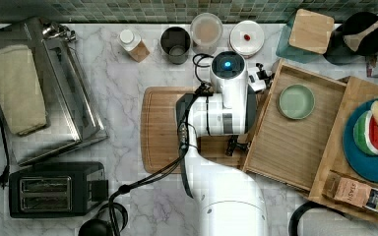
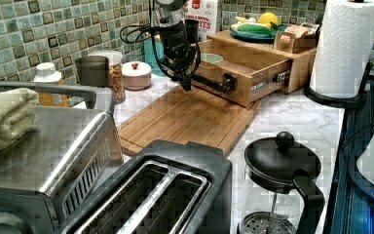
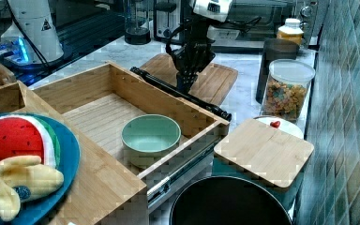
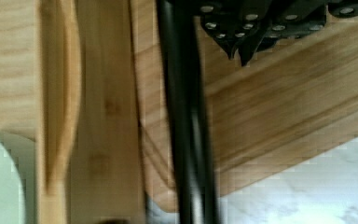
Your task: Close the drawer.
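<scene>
One arm hangs its gripper (image 3: 186, 80), fingers pinched together and holding nothing, just outside the black handle (image 3: 180, 93) of the drawer (image 3: 103, 115), which stands pulled out over the cutting board (image 2: 185, 119); next, seemingly, a steady push inward

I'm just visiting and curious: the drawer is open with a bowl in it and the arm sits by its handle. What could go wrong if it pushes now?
1. The gripper sits beside the black handle near the middle of the drawer's front, but an off-centre push might skew it on its slides.
2. The green bowl lies loose inside; a sharp shove could slide it.
3. The gripper hangs well clear of the cutting board and should not scrape it.
</scene>
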`<act>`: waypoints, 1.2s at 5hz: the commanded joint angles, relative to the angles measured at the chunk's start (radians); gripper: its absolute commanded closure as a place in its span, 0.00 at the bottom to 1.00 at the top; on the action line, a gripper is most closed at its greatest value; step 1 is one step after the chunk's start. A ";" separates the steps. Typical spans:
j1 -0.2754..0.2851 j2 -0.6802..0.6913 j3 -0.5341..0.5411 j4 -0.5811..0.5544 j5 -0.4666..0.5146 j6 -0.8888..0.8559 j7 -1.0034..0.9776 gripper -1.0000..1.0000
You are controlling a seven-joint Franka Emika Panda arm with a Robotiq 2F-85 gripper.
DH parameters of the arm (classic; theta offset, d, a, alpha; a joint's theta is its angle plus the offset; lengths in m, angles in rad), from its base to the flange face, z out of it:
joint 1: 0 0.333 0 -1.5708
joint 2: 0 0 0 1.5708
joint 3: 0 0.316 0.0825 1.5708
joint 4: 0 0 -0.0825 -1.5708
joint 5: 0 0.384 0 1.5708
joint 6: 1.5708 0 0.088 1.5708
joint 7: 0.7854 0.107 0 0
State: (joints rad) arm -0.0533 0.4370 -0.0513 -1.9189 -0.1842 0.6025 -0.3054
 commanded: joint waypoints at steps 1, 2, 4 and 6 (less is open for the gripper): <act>-0.134 -0.157 -0.063 -0.123 -0.023 0.098 -0.191 1.00; -0.149 -0.195 -0.104 -0.178 -0.053 0.143 -0.212 1.00; -0.227 -0.180 -0.167 -0.203 -0.011 0.240 -0.383 1.00; -0.349 -0.126 -0.197 -0.097 0.029 0.176 -0.592 1.00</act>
State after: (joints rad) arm -0.2529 0.3127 -0.1292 -2.1172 -0.1665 0.8281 -0.8203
